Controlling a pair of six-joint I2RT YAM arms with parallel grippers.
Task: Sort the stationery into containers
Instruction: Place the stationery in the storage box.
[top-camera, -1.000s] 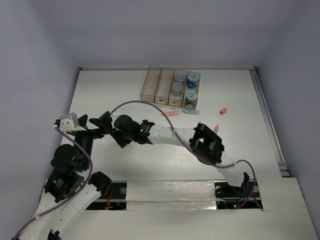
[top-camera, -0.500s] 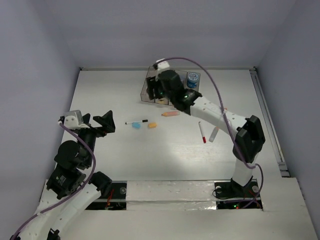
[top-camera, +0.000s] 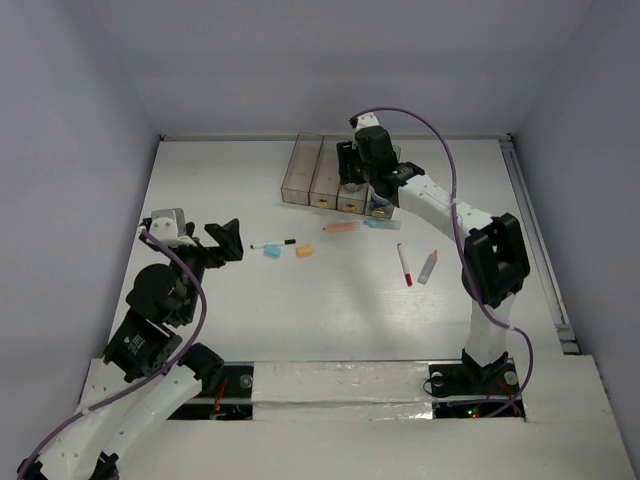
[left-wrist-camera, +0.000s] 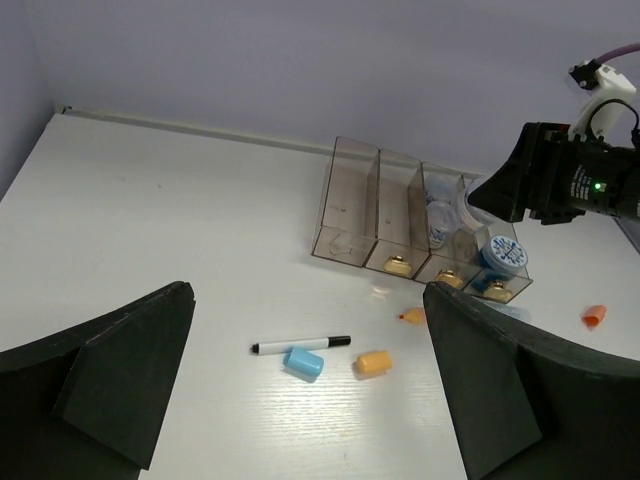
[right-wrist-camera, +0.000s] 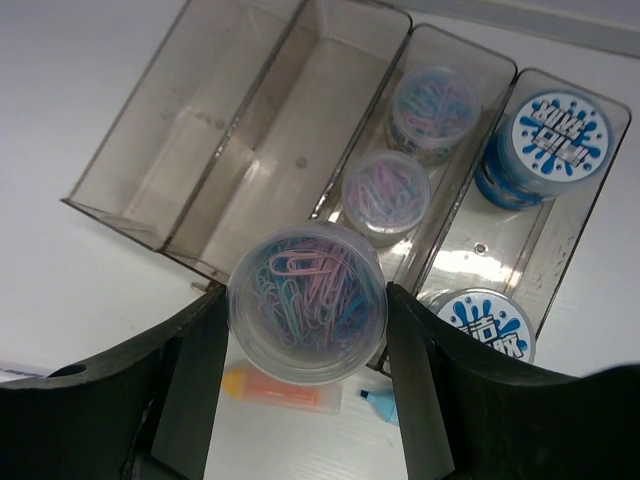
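My right gripper (right-wrist-camera: 305, 330) is shut on a clear jar of coloured paperclips (right-wrist-camera: 306, 300) and holds it above the near end of the third bin. The four joined bins (top-camera: 300, 165) stand at the back. The third bin (right-wrist-camera: 497, 75) holds two clear jars (right-wrist-camera: 386, 195); the fourth holds two blue-patterned jars (right-wrist-camera: 548, 140). My left gripper (left-wrist-camera: 308, 310) is open and empty, short of a black/white pen (left-wrist-camera: 300, 345), a blue eraser (left-wrist-camera: 303, 361) and an orange eraser (left-wrist-camera: 372, 362). In the top view the right gripper (top-camera: 360, 180) is over the bins and the left gripper (top-camera: 215, 245) is at the left.
An orange marker (top-camera: 341, 227) and a blue marker (top-camera: 381, 224) lie just in front of the bins. A red/white pen (top-camera: 404, 264) and a red-tipped marker (top-camera: 428, 266) lie to the right. A small orange piece (left-wrist-camera: 594, 315) lies further right. The two left bins (right-wrist-camera: 230, 130) hold nothing.
My right arm has swung from the table's left centre up to the bins, then right along them to the third bin. My left gripper has shifted a little to the right.
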